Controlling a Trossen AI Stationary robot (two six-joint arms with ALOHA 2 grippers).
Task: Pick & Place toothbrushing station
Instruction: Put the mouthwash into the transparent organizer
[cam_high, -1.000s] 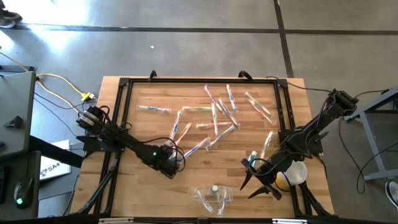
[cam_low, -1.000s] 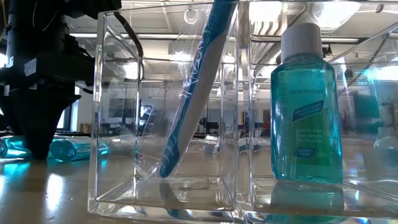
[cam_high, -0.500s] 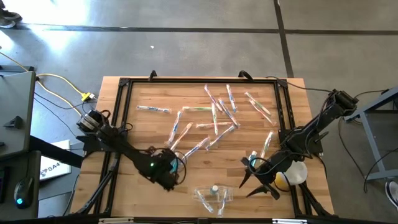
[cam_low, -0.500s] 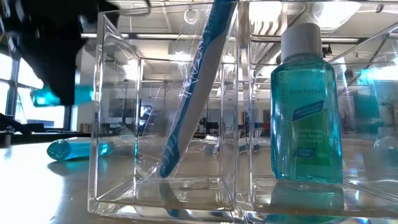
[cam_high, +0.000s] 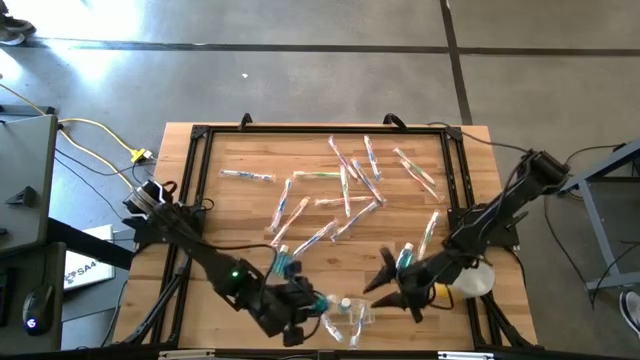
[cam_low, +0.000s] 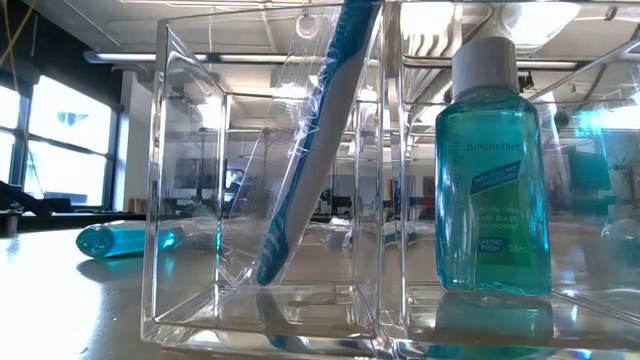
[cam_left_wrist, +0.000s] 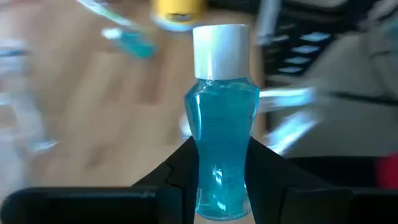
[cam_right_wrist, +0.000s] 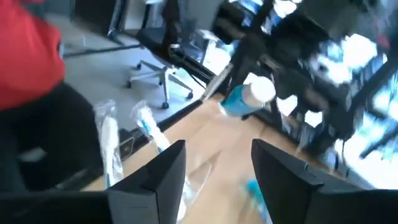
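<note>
A clear organizer (cam_high: 352, 322) (cam_low: 190, 200) stands near the table's front edge. A wrapped toothbrush (cam_low: 310, 150) leans in its left compartment and a blue mouthwash bottle (cam_low: 492, 170) stands in the one beside it. Just left of the organizer my left gripper (cam_high: 305, 303) (cam_left_wrist: 222, 155) is shut on a second blue bottle (cam_high: 321, 300) (cam_left_wrist: 221, 124) with a white cap, held in the air. My right gripper (cam_high: 385, 282) (cam_right_wrist: 221, 162) is open and holds nothing, to the organizer's right. A third bottle (cam_high: 283, 264) (cam_low: 115, 240) lies on its side on the table. My left gripper pinches the bottle's lower body (cam_left_wrist: 219, 186) between its two fingers (cam_left_wrist: 180, 177), one on each side. The fingers slant downward, and the bottle lies along them with its white cap (cam_left_wrist: 219, 46) pointing away from the wrist. The bottle is lifted clear of the table.
Several wrapped toothbrushes (cam_high: 345, 185) are scattered over the table's far half. Another blue bottle (cam_high: 405, 258) lies on its side close to my right arm. A white cup with a yellow object (cam_high: 468, 282) sits at the near right. A black frame (cam_high: 320, 128) borders the wooden table.
My left gripper has risen from the table with the blue bottle. It has swung toward the near edge and the organizer, rolling its wrist, and has left the low view. The bottle is now lifted clear. My right gripper has shifted slightly toward the organizer and turned.
</note>
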